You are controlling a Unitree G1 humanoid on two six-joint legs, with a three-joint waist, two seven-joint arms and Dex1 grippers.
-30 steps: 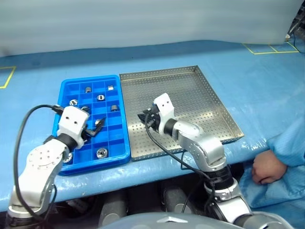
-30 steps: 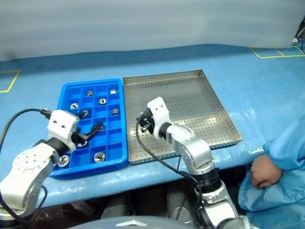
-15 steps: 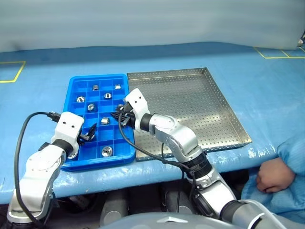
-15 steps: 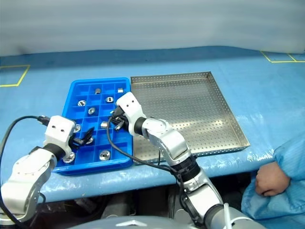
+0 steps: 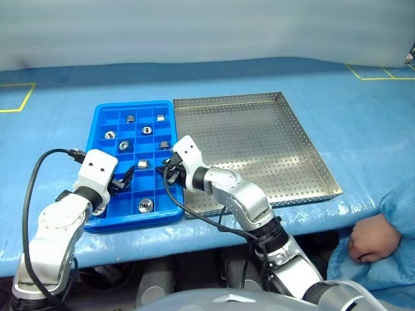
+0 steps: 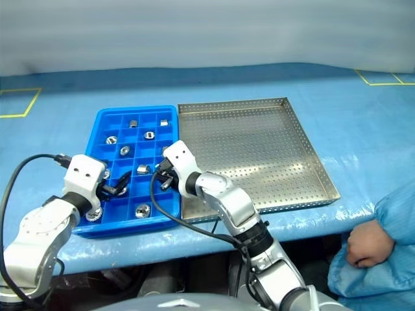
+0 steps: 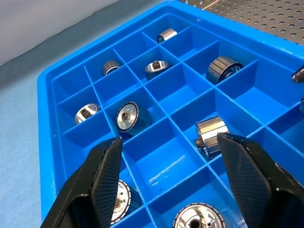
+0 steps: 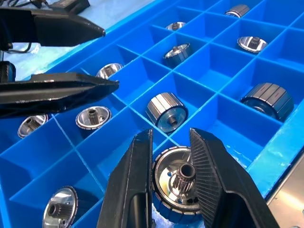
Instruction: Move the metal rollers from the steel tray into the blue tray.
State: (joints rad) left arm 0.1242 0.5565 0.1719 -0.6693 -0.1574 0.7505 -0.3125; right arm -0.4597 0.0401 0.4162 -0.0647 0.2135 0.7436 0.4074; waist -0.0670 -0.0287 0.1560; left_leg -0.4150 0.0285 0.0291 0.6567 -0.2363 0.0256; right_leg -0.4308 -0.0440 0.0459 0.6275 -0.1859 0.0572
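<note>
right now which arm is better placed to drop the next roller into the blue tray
The right. Its hand grips a metal roller between its fingers, low over a compartment of the blue tray. The left hand hovers open over the same tray, holding nothing, and the steel tray looks bare.

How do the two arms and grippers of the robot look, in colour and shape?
Both arms are rounded silver-grey segments ending in white wrist blocks. A black cable loops along each arm. The left gripper and the right gripper each have two black tapered fingers with finely ribbed inner pads.
</note>
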